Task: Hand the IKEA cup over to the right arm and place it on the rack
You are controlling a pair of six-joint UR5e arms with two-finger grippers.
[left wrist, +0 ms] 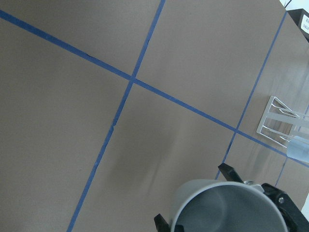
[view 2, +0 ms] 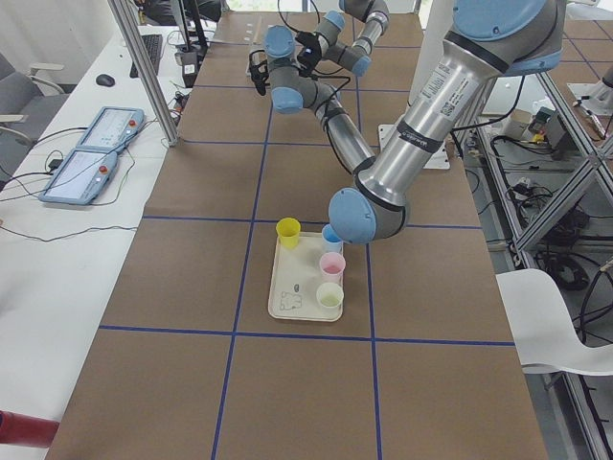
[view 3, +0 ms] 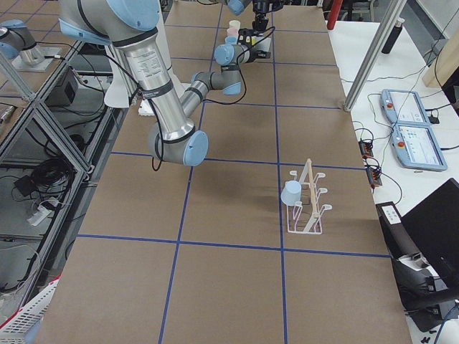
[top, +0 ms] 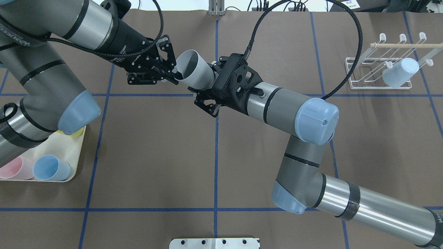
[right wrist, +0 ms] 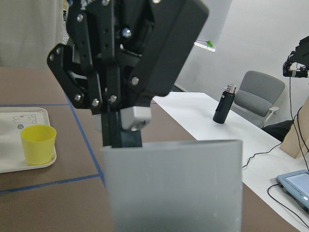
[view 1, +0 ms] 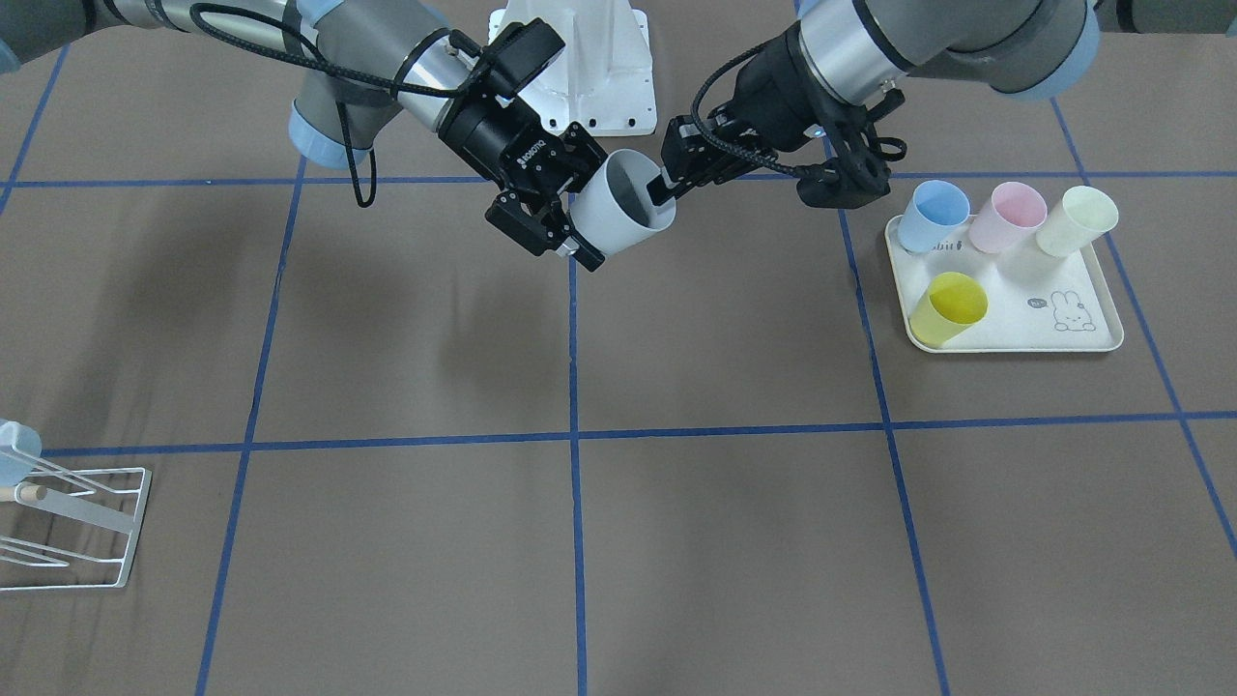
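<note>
A pale grey cup [view 1: 623,208] hangs in mid-air over the table's centre line, between both grippers. My left gripper [view 1: 665,188] is shut on its rim, with one finger inside the mouth. This shows in the overhead view [top: 175,74] and close up in the right wrist view [right wrist: 128,121]. My right gripper [view 1: 589,205], with the ROBOTIQ lettering, straddles the cup's body near its base [top: 205,79], and its fingers are still closing on both sides. The white wire rack [top: 380,74] with a wooden dowel stands far off on my right.
A light blue cup [top: 399,76] hangs on the rack. On my left, a cream rabbit-print tray [view 1: 1063,329] holds a blue cup [view 1: 933,215], a pink cup [view 1: 1007,217], a cream cup [view 1: 1076,220] and a yellow cup [view 1: 949,307]. Blue tape lines cross the brown table.
</note>
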